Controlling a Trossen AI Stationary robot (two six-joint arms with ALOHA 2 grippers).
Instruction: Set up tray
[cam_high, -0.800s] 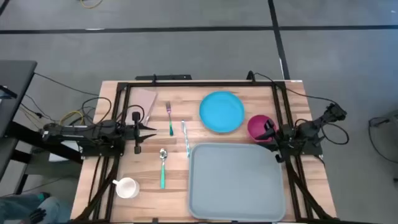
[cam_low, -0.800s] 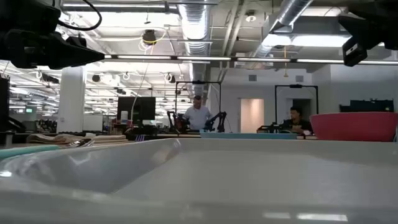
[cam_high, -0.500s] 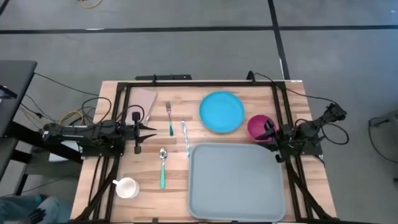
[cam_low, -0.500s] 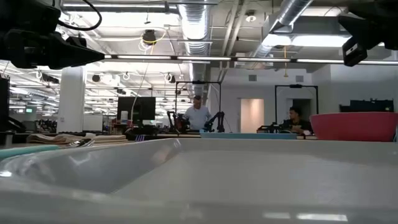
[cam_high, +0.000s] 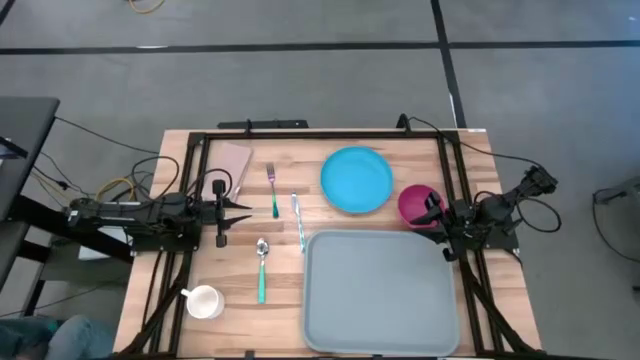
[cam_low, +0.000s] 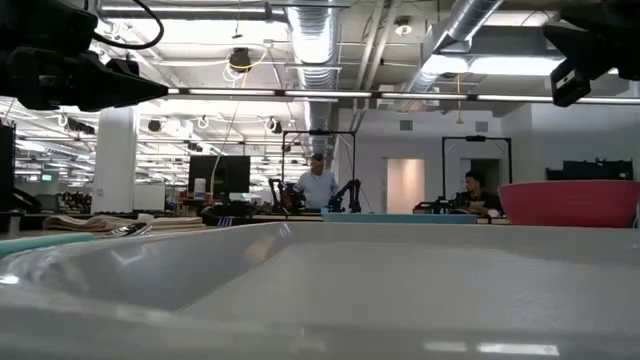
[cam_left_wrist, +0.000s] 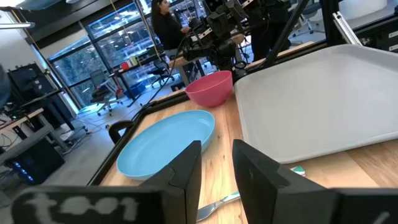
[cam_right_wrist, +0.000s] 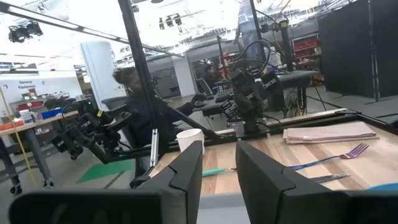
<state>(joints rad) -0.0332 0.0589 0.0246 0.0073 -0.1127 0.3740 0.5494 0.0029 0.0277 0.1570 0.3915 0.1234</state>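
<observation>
grey tray (cam_high: 381, 290), both arms apparently idle

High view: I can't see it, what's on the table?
An empty grey tray lies near a blue plate and pink bowl. A fork, spoon and white mug lie left; both arms wait at the sides.

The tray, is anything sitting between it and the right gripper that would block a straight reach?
Nothing visible blocks it. The right gripper hangs just past the tray at its far right corner. The pink bowl sits beside the gripper, away from the tray, not between them. The tray itself holds nothing.
</observation>
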